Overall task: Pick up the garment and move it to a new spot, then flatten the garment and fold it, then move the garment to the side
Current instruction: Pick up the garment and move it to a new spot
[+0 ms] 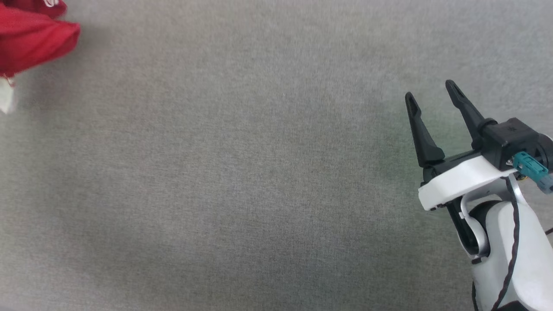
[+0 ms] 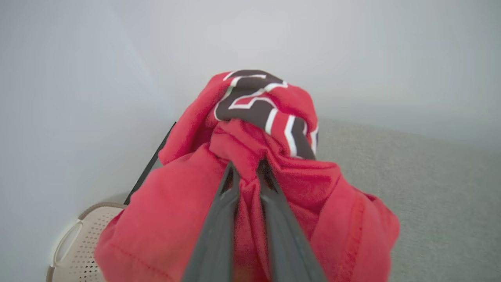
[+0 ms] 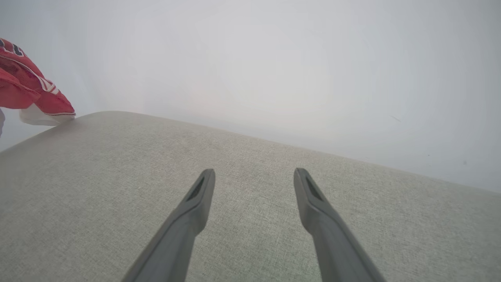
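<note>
The garment (image 2: 176,219), a red jersey with black white-outlined numerals, hangs bunched from my left gripper (image 2: 248,168), whose two dark fingers are shut on a fold of it. In the head view a red corner of the garment (image 1: 30,39) with a bit of white sleeve shows at the top left, above the grey surface. The right wrist view catches the garment (image 3: 35,98) at its far left edge. My right gripper (image 1: 431,90) stands open at the right side over the surface, nothing between its fingers (image 3: 203,196).
A grey fabric-covered table (image 1: 242,181) spreads across the head view. A beige perforated basket (image 2: 84,243) sits low beside the table's dark edge in the left wrist view. A pale wall rises behind the table.
</note>
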{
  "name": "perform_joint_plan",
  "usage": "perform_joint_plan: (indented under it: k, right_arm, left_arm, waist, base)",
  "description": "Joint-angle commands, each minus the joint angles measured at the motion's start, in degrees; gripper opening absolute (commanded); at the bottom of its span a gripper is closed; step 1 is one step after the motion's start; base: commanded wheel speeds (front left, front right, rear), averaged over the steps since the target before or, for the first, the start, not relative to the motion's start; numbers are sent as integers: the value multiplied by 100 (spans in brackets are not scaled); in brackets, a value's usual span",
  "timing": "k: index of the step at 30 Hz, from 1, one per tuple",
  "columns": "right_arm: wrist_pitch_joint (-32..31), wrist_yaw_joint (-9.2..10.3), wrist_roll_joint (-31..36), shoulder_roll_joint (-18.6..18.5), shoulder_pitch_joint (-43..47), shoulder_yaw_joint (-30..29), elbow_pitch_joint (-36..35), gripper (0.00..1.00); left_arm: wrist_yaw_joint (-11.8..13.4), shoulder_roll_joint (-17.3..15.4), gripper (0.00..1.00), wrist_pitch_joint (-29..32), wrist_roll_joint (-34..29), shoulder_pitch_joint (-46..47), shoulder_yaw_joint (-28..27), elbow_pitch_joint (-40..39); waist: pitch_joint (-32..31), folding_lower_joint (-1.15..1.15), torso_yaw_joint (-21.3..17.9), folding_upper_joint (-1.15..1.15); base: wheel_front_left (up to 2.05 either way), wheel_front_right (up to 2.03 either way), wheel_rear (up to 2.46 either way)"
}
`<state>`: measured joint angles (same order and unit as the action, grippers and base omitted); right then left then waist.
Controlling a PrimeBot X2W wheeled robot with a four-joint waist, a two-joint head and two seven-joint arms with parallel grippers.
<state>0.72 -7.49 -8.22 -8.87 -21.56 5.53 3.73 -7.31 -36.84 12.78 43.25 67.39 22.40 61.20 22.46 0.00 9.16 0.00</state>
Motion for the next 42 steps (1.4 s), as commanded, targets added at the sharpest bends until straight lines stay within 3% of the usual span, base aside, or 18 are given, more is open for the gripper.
perform_joint_plan:
  k: [1, 13, 23, 33, 42]
  right_arm:
    - [101, 0, -60, 31, 112, -32, 55, 100]
    - [318, 0, -153, 164, 444, -349, 67, 100]
    - [406, 0, -153, 268, 756, -829, -58, 100]
    - [491, 0, -169, 438, 968, -1148, -177, 100]
    - [623, 0, -273, 558, 990, -1056, -48, 100]
  left_arm:
    - [-14, -124, 0, -112, -58, 160, 131, -188]
    - [-13, -596, 0, 172, -1, 262, 769, -1445]
    - [118, -777, 0, 928, 192, -157, 1007, -3076]
    - [761, -940, 0, 1938, 498, -930, 1223, -5473]
    - [1277, -684, 0, 2471, 427, -1737, 1853, -6930]
  waist:
    - [-341, 0, 35, 0]
    - [-1054, 0, -19, 0]
    - [-1376, 0, -493, 0]
    - [-1395, 0, -1353, 0]
    - [-1171, 0, -2014, 0]
  base:
    - [0, 0, 0]
    - [0, 0, 0]
    - [0, 0, 0]
    - [0, 0, 0]
    - [0, 0, 0]
